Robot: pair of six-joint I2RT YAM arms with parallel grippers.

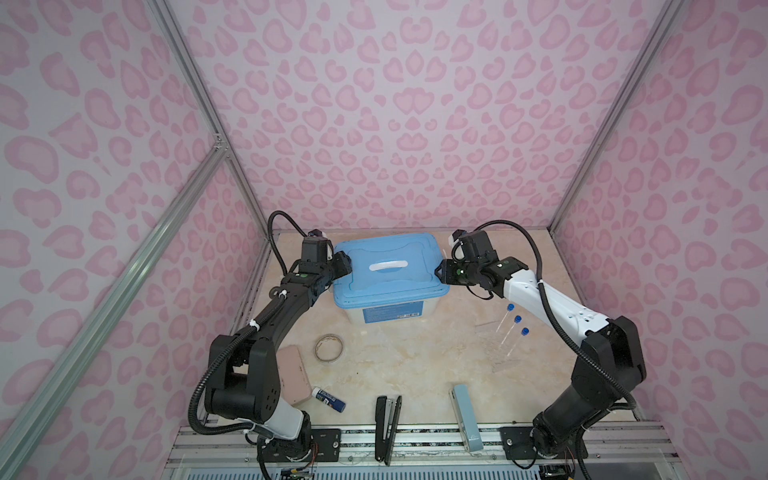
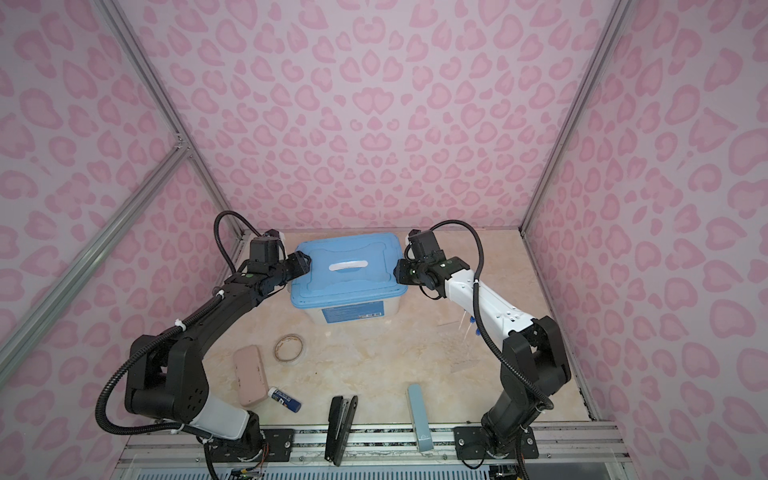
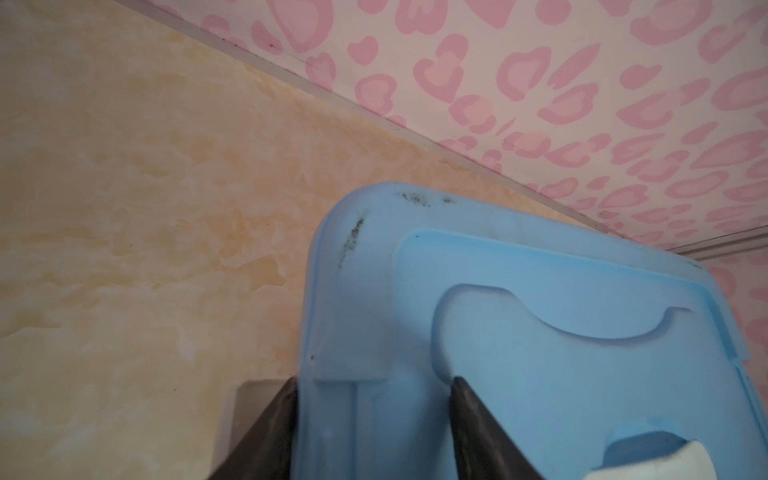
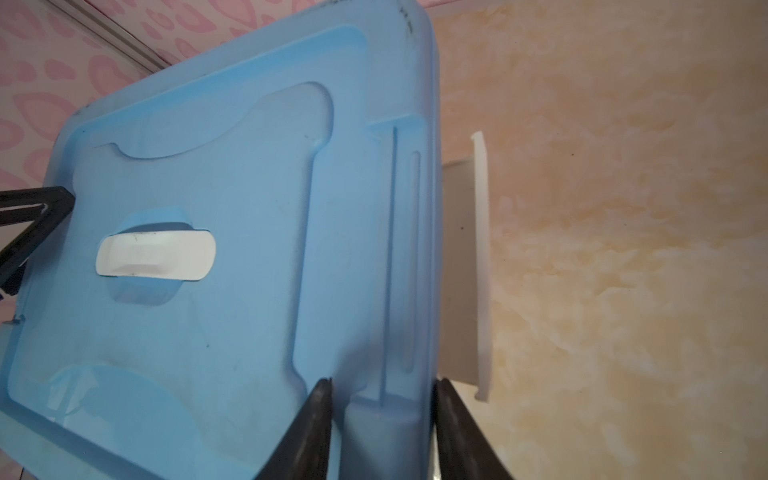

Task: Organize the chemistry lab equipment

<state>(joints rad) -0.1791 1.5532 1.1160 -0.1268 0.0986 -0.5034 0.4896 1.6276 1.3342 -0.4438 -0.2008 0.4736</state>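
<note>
Wrist and top views: left gripper (image 3: pixel 374 380) stands partway open astride the blue lid (image 3: pixel 561 374) at its rim; right gripper (image 4: pixel 383 380) likewise straddles the opposite rim; whether either pinches, I cannot tell; three blue-capped tubes (image 1: pixel 518 319) lie on the table (image 1: pixel 415 365), well apart from both grippers.

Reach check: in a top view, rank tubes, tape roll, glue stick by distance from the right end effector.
1. Tubes, on the right, nearest.
2. Tape roll, left of centre.
3. Glue stick, front left, farthest.
</note>
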